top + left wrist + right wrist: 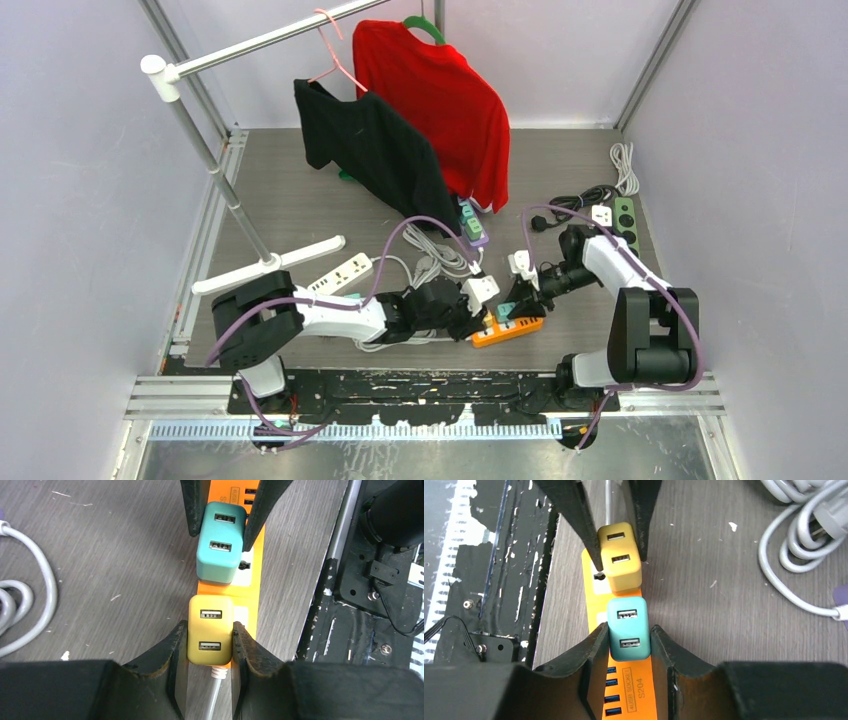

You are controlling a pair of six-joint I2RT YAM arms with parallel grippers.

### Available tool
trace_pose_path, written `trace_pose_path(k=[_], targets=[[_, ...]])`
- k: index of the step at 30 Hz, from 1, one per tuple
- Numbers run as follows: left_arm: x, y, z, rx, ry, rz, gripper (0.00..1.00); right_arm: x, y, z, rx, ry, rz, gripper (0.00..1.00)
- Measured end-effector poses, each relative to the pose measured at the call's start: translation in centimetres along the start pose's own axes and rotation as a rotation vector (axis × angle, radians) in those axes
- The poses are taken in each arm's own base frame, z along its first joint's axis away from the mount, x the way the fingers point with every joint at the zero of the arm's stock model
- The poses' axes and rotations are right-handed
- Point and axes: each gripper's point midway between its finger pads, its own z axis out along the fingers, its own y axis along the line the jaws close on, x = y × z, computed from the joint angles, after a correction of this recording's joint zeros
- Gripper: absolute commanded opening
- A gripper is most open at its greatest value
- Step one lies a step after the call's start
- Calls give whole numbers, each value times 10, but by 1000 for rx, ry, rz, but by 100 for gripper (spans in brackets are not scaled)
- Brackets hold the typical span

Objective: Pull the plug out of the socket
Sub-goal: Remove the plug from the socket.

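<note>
Yellow plug (210, 630) sits in left jaws, teal plug (626, 629) in right jaws.

Bottom edge crops orange power strip (644, 700); sockets beneath teal plug (626, 630), yellow plug (620, 557) above it.

On the power strip (252, 592) at frame centre, the lower plug (210, 635) sat between the left gripper's (209, 626) fingers, the upper plug (219, 550) above it between the right gripper's (221, 536); a cable (46, 575) lay at the left edge.
</note>
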Motion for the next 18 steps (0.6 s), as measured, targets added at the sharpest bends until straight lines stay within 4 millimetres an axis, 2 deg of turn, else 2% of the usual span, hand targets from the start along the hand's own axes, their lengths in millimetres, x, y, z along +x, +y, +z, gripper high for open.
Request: trace_pose_path(k=[4, 8, 13, 18], targets=[[5, -5, -1, 13, 16, -8, 0, 2, 13, 9, -53, -7, -76, 1], [7, -7, -1, 18, 29, -8, 0, -3, 15, 16, -73, 31, -144, 1], [7, -7, -1, 17, 33, -15, 0, -2, 12, 14, -50, 41, -90, 1], [5, -5, -1, 6, 17, -27, 0, 0, 5, 0, 24, 14, 6, 1]])
